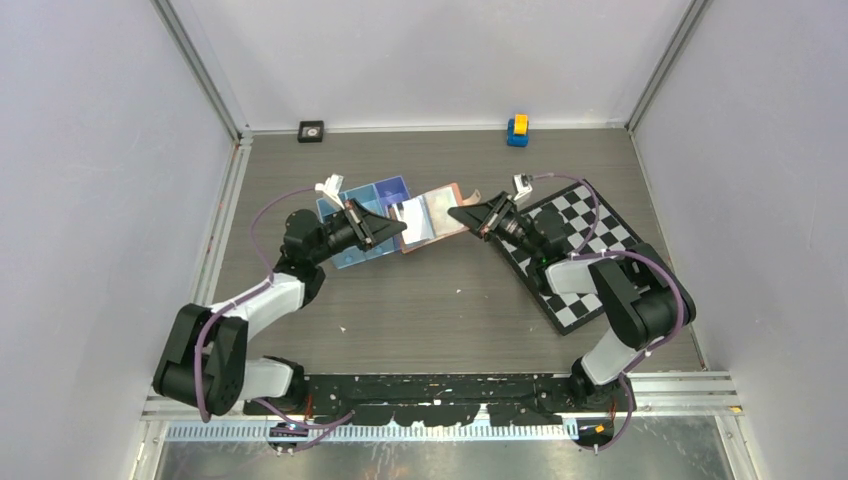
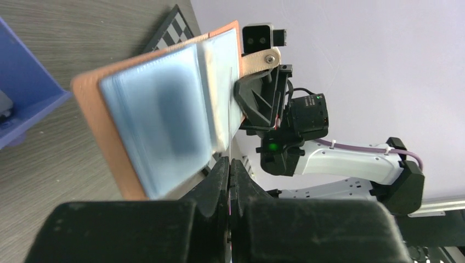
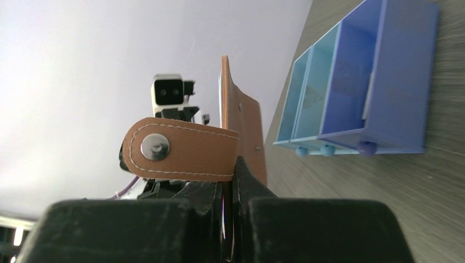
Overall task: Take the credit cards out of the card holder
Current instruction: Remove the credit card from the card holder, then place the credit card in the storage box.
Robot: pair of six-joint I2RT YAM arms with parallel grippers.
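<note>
dark wood-grain table (image 1: 450,320); black-and-white checkered board (image 1: 580,300) at centre right; blue divided plastic tray (image 1: 385,190) at upper centre-left. the tan leather-like folding card holder (image 1: 435,215) is held open at upper centre. right gripper (image 1: 455,215) pinches its strap end; left gripper (image 1: 400,228) is closed on a thin pale inner leaf.

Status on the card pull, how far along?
Done: tan leather-like folding card holder is unsnapped, open, held up between both arms. In hand: right fingers clamp its strap side; left fingers pinch a thin edge-on sheet, card or sleeve unclear. Remaining: no card visibly out yet.
</note>
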